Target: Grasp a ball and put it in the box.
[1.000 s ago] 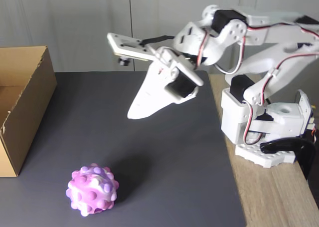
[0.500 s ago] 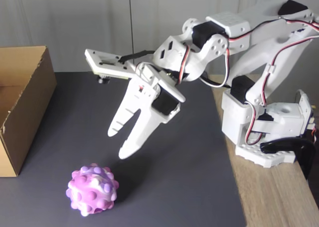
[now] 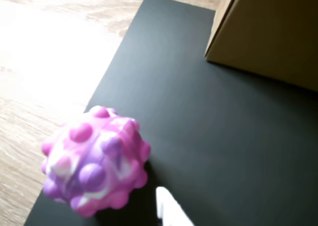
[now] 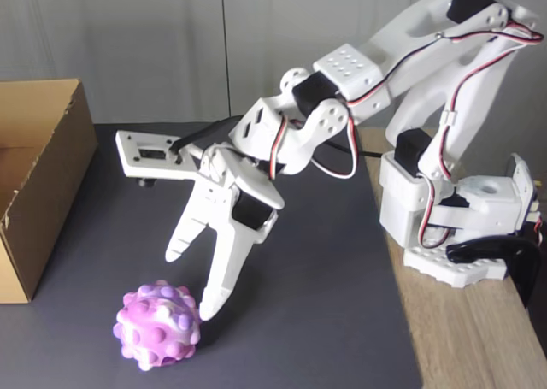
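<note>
— Setting? We log a home or hobby desk: wooden tabletop (image 4: 479,338), dark mat (image 4: 325,261) laid over it.
— Further evidence? We note a plain pale panelled wall (image 4: 154,38) behind the mat.

Item count: one ball (image 4: 158,325) was present; one box (image 4: 38,184) stood well left of the ball in the fixed view; one mat (image 4: 299,278) lay under the ball; one arm (image 4: 410,124) stood right of the ball.
</note>
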You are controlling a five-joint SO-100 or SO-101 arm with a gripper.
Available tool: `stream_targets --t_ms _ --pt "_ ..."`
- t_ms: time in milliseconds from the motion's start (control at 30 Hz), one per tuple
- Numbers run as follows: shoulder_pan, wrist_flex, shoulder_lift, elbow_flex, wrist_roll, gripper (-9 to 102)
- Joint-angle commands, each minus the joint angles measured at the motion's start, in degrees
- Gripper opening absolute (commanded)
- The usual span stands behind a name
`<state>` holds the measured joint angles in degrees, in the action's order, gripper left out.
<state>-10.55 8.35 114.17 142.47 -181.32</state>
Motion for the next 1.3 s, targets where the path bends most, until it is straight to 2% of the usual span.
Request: stream_targets --t_ms 0,333,633,867,1267 --pt "1.14 -2.29 -1.32 -1.85 -0.62 46" --pt "1.67 -7.03 -8.00 -5.54 -0.44 61" --pt "0.62 -7.73 -13.89 -12.39 0.00 60" --pt "-0.70 -8.00 -16.70 -11.78 -0.97 55" --pt "-1.58 -11.43 -22.76 -12.48 -1.85 53"
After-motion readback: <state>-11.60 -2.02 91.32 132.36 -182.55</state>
